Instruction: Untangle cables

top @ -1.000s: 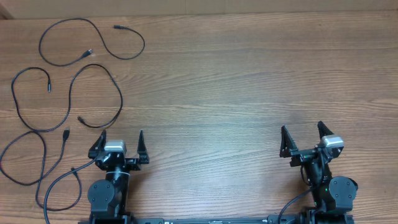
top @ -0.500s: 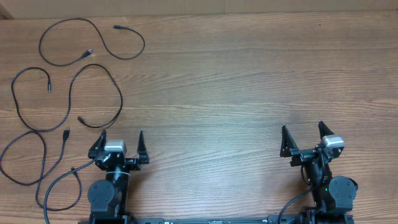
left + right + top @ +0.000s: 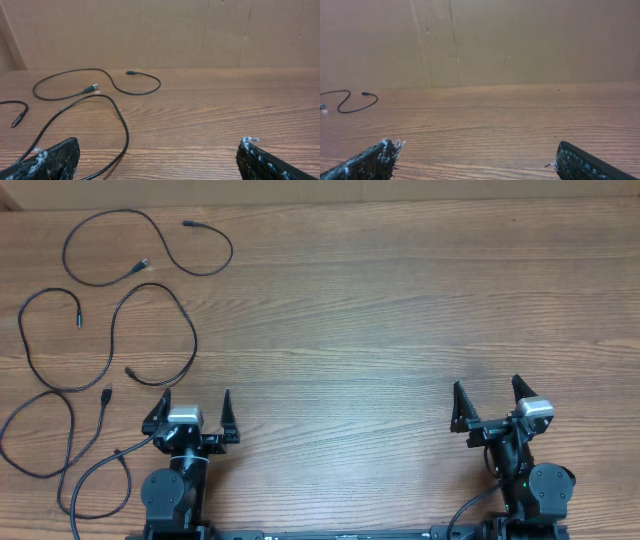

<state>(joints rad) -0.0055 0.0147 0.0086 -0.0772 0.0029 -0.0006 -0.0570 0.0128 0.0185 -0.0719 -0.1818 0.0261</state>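
Note:
Three thin black cables lie apart at the table's left. The top cable forms an open loop at the far left. The middle cable snakes in an S below it. The bottom cable loops at the left edge beside the left arm. My left gripper is open and empty, just right of the cables. Its wrist view shows the top cable and the middle cable ahead of the open jaws. My right gripper is open and empty, far from the cables.
A thicker black cord runs from the left gripper toward the front edge. A brown cardboard wall stands along the table's far edge. One cable end shows far left in the right wrist view.

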